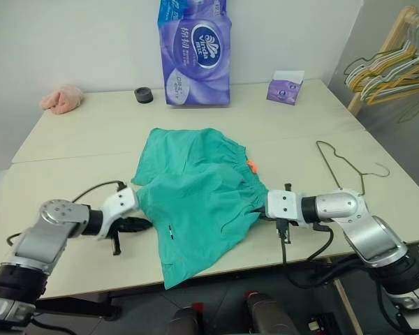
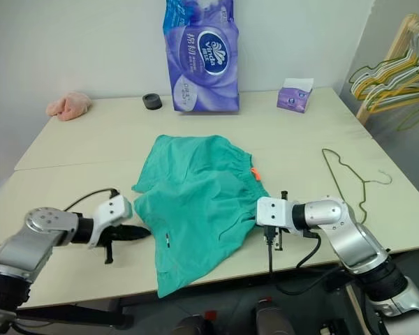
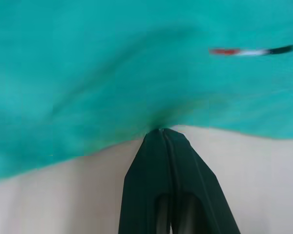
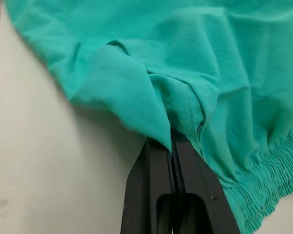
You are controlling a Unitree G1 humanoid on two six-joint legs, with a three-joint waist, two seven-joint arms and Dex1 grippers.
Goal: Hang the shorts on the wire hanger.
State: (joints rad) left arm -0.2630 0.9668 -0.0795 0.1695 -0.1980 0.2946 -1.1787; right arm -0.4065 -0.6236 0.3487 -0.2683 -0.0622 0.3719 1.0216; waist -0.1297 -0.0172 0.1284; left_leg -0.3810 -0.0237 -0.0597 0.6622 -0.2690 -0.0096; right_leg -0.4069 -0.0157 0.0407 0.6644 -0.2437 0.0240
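Shorts (image 1: 199, 199) lay spread mid-table, near edge hanging off the front | left gripper (image 1: 145, 224) pinched closed on their left edge | right gripper (image 4: 172, 139) clamped closed on fabric by the waistband | wire hanger (image 1: 349, 167) lay flat on the table (image 1: 70, 139), right, apart from the shorts

Head pair overlooks table (image 1: 70, 139); wrist cams close on shorts (image 4: 224, 63).

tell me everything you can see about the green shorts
The shorts are teal-green soft, wrinkled fabric with a gathered elastic waistband and a small orange tag. They lie spread on the table, one corner hanging over the front edge. The left gripper and right gripper each pinch an edge, fingers shut.
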